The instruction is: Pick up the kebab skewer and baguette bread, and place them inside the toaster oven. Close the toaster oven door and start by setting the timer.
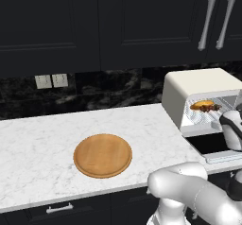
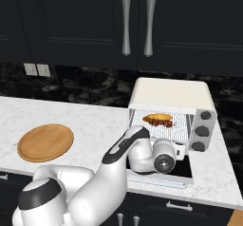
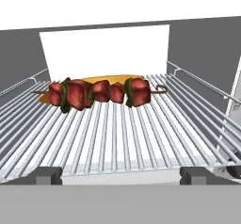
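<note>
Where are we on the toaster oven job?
Done: kebab skewer and baguette bread both lie on the wire rack inside the toaster oven. In hand: nothing; the gripper sits at the oven mouth, jaws wide and empty. Left: the toaster oven door is folded down open, so close it, then set the timer knobs.

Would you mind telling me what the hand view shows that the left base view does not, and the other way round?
Hand view alone: the skewer's red chunks and green pieces.

Left base view alone: the round wooden board on the counter and the toaster oven door folded down.

Both: the kebab skewer and baguette bread on the wire rack.
</note>
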